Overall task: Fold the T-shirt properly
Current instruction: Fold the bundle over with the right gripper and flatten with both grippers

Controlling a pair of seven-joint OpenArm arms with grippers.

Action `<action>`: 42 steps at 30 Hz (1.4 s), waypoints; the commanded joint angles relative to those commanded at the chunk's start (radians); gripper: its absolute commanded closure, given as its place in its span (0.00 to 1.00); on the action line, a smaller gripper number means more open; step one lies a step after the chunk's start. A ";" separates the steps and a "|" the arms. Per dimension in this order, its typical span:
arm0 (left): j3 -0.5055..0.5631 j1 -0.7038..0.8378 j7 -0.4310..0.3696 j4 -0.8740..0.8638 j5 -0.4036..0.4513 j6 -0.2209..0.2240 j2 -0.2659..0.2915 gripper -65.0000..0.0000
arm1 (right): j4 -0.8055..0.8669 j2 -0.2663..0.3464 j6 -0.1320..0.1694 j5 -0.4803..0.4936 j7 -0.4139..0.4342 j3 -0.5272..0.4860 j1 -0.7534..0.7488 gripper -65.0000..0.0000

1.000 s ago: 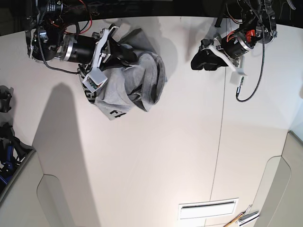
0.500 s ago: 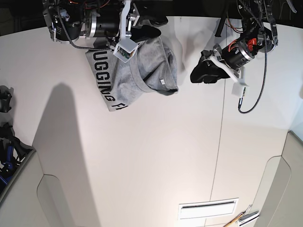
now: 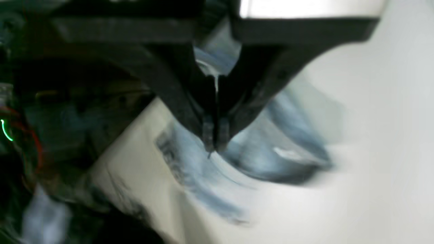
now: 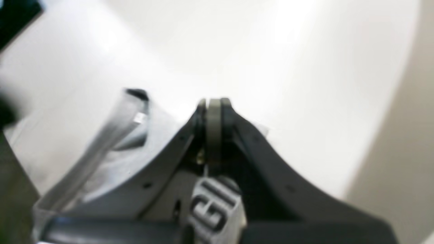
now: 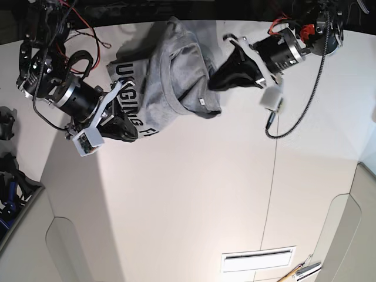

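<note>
The heather-grey cotton T-shirt [image 5: 176, 70] with black block lettering lies bunched on the white table [image 5: 194, 194]. The right gripper [image 5: 130, 130] hovers over its lettered edge. The left gripper [image 5: 218, 82], jaws together, hovers just beside its collar.

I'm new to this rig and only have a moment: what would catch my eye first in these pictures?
The crumpled grey T-shirt at the far edge of the white table, black block lettering showing along one side. The right hand is over its lettered edge; in its wrist view the fingers are shut with no fabric between them. The left hand points at the shirt's other side, apparently shut and empty.
</note>
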 joint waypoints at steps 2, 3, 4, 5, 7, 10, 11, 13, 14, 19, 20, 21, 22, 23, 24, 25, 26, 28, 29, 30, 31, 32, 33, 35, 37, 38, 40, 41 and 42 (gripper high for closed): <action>0.128 0.022 -0.061 -0.011 0.161 0.000 0.000 1.00 | -0.129 0.000 0.001 0.005 0.019 -0.011 0.052 1.00; 0.188 0.027 -0.087 -0.023 0.229 0.000 0.000 1.00 | -0.189 0.000 0.001 0.008 0.018 -0.021 0.078 1.00; 0.241 0.027 -0.098 -0.039 0.274 0.000 0.000 1.00 | -0.245 0.000 0.001 0.011 0.018 -0.033 0.103 1.00; 0.291 0.027 -0.113 -0.058 0.312 0.000 0.000 1.00 | -0.298 0.000 0.002 0.011 0.018 -0.049 0.127 1.00; 0.372 0.026 -0.137 -0.110 0.398 0.000 0.000 1.00 | -0.389 0.000 0.019 0.011 0.018 -0.096 0.175 1.00; 0.397 0.014 -0.206 -0.230 0.545 0.032 -0.001 1.00 | -0.510 0.000 0.019 0.010 0.018 -0.201 0.250 1.00; 0.396 0.003 -0.207 -0.256 0.549 0.032 0.000 1.00 | -0.527 0.000 0.019 0.004 0.018 -0.219 0.259 1.00; 0.390 -0.019 -0.206 -0.291 0.549 0.033 -0.001 1.00 | -0.532 0.000 0.019 -0.011 0.018 -0.229 0.261 1.00; 0.381 -0.033 -0.206 -0.304 0.549 0.033 -0.001 1.00 | -0.532 0.000 0.019 -0.020 0.018 -0.229 0.261 1.00; 0.259 -0.105 -0.207 -0.356 0.549 0.033 -0.001 1.00 | -0.532 0.003 0.019 -0.026 0.005 -0.229 0.253 1.00; 0.230 -0.113 -0.207 -0.365 0.549 0.033 -0.001 1.00 | -0.532 0.003 0.019 -0.026 -0.008 -0.228 0.251 1.00; 0.202 -0.126 -0.207 -0.375 0.549 0.033 -0.001 1.00 | -0.532 0.006 0.019 -0.025 -0.014 -0.228 0.250 1.00; 0.176 -0.144 -0.208 -0.391 0.549 0.033 -0.001 1.00 | -0.532 0.006 0.019 -0.025 -0.020 -0.227 0.249 1.00; 0.153 -0.167 -0.208 -0.408 0.549 0.033 -0.001 1.00 | -0.532 0.006 0.019 -0.024 -0.020 -0.227 0.247 1.00; 0.134 -0.194 -0.209 -0.428 0.549 0.033 -0.001 1.00 | -0.531 0.006 0.019 -0.021 -0.020 -0.227 0.242 1.00; 0.116 -0.225 -0.212 -0.454 0.549 0.035 -0.001 1.00 | -0.531 0.006 0.019 -0.014 -0.020 -0.227 0.238 1.00; 0.098 -0.260 -0.219 -0.484 0.549 0.047 0.000 1.00 | -0.531 0.006 0.019 -0.010 -0.023 -0.227 0.230 1.00; 0.069 -0.327 -0.236 -0.547 0.550 0.085 0.000 1.00 | -0.531 0.005 0.019 0.025 -0.032 -0.228 0.206 1.00; 0.058 -0.358 -0.239 -0.576 0.550 0.089 0.000 1.00 | -0.526 0.005 0.019 0.054 -0.035 -0.228 0.185 1.00; 0.051 -0.388 -0.237 -0.602 0.550 0.093 -0.001 1.00 | -0.521 0.003 0.019 0.077 -0.039 -0.228 0.162 1.00; 0.049 -0.417 -0.237 -0.623 0.550 0.093 -0.001 1.00 | -0.512 -0.002 0.019 0.083 -0.039 -0.228 0.140 1.00; 0.049 -0.441 -0.237 -0.637 0.550 0.093 0.000 1.00 | -0.500 -0.009 0.020 0.082 -0.038 -0.228 0.120 1.00; 0.049 -0.457 -0.237 -0.639 0.549 0.094 0.000 1.00 | -0.484 -0.015 0.020 0.083 -0.038 -0.227 0.102 1.00; 0.049 -0.484 -0.236 -0.639 0.548 0.104 -0.001 1.00 | -0.450 -0.020 0.019 0.084 -0.039 -0.228 0.086 1.00; 0.049 -0.497 -0.228 -0.623 0.537 0.104 -0.004 1.00 | -0.401 -0.019 0.019 0.083 -0.053 -0.221 0.079 1.00; 0.049 -0.496 -0.216 -0.605 0.518 0.104 -0.013 1.00 | -0.365 -0.019 0.019 0.084 -0.062 -0.212 0.074 1.00; 0.049 -0.494 -0.181 -0.557 0.478 0.104 -0.030 1.00 | -0.288 -0.019 0.019 0.090 -0.080 -0.190 0.070 1.00; 0.049 -0.494 -0.167 -0.531 0.460 0.104 -0.041 1.00 | -0.251 -0.019 0.018 0.105 -0.083 -0.176 0.071 1.00; 0.049 -0.491 -0.158 -0.504 0.450 0.104 -0.055 1.00 | -0.214 -0.019 0.018 0.130 -0.083 -0.163 0.071 1.00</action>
